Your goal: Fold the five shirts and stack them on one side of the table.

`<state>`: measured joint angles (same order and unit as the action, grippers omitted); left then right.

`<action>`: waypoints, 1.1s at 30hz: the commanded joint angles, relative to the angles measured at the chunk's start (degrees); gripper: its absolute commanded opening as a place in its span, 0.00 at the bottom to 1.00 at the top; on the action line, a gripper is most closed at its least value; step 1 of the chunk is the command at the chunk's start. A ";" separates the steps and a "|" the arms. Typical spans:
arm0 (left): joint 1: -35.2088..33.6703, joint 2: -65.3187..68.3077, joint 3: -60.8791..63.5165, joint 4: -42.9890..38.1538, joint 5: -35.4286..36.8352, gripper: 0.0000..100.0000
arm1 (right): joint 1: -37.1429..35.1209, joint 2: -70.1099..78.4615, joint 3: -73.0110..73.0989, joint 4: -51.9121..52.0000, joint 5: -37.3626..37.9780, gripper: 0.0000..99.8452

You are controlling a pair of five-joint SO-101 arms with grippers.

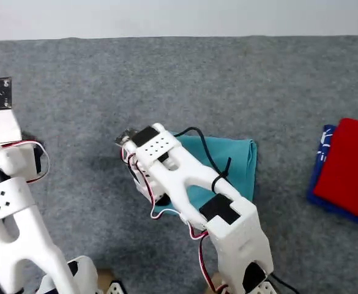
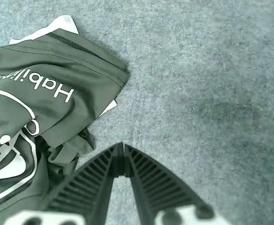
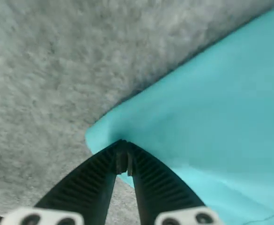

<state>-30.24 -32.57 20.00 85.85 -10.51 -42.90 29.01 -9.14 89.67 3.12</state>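
A grey felt-covered table (image 1: 166, 79) holds a smooth, folded teal shirt (image 1: 237, 159) at its centre, the right gripper (image 3: 122, 149) shut and empty at one corner. At the table's edge, a red shirt (image 1: 350, 165) lies atop a blue shirt (image 1: 324, 144). The left gripper (image 2: 123, 151), fingers together and empty, hangs beside a crumpled dark green shirt (image 2: 33, 108).

Grey felt-like surface (image 1: 93, 79), fuzzy nap, slightly mottled, with the same texture close up in both wrist views. A pale flat band (image 1: 179, 17) runs along its far edge, straight boundary, looks like a wall. Small tan patch (image 1: 103, 275) at the near edge, can't tell what it is.
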 commanded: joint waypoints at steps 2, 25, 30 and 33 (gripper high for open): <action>-0.26 -1.67 -1.98 0.35 -0.53 0.00 | 2.68 -5.58 -6.42 2.59 1.14 0.01; 0.00 -1.67 -1.71 0.35 -0.53 0.00 | 44.35 -1.01 -10.37 -4.26 15.30 0.01; 0.00 -1.67 -1.71 0.44 -0.62 0.00 | 46.02 3.91 -11.43 -6.64 15.38 0.01; 0.00 -1.67 -1.71 0.44 -0.62 0.00 | 44.26 3.38 -14.95 -4.79 15.12 0.01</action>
<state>-30.24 -32.57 20.00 85.85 -10.59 2.37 33.58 -18.55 83.87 17.80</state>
